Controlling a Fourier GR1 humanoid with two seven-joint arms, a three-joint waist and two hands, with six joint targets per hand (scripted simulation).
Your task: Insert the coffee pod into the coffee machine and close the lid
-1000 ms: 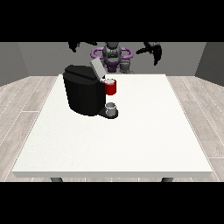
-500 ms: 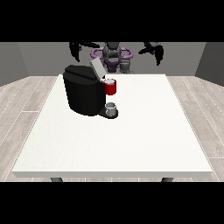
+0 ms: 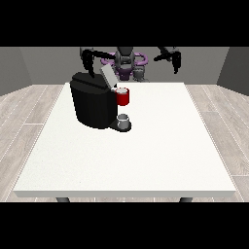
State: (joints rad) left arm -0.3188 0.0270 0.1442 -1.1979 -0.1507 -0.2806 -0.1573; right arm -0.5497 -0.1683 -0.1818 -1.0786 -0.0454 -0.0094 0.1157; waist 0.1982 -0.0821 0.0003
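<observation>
You had a large white tabletop [image 3: 160,151] filling most of the view, standing on dark legs [image 3: 62,199] that showed just below its near edge. Around it lay pale grey wood-plank floor [image 3: 26,116], and plain grey walls [image 3: 44,61] closed the room behind.

Bright, even light from above – the white table [image 3: 146,155] glare-free, only faint shadow beside the coffee machine [image 3: 95,102]

— What is the coffee machine [image 3: 93,104] made of, by the look of it?
— Black plastic, matt, smooth. Its raised lid [image 3: 108,77] is grey with a dull metal look, and the red part [image 3: 123,97] at the front is glossy.
— And the cup [image 3: 123,120] under it?
— Grey, like brushed metal.
— The table [image 3: 146,155]?
— White, matt, finely speckled. The floor [image 3: 29,112] looks like pale wood planks.
</observation>
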